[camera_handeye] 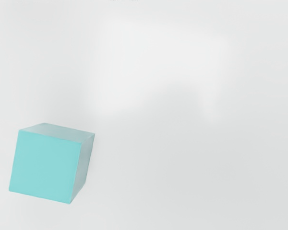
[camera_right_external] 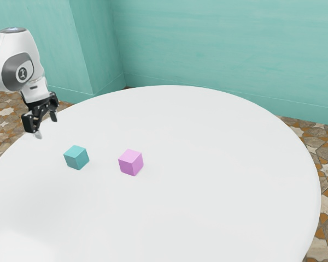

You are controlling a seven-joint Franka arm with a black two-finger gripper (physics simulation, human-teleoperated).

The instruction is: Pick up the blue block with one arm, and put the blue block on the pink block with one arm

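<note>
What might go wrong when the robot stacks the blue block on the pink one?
The gripper hangs open, off to one side of the blue block, so it may come down crooked and push it away. The pink block looks about the same size, so the blue one may tip off if set down off-centre.

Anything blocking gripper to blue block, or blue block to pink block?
Nothing visible. The open gripper hangs to the exterior view's left of the blue block, with bare table between them. Only bare table separates the blue block from the pink block.
</note>
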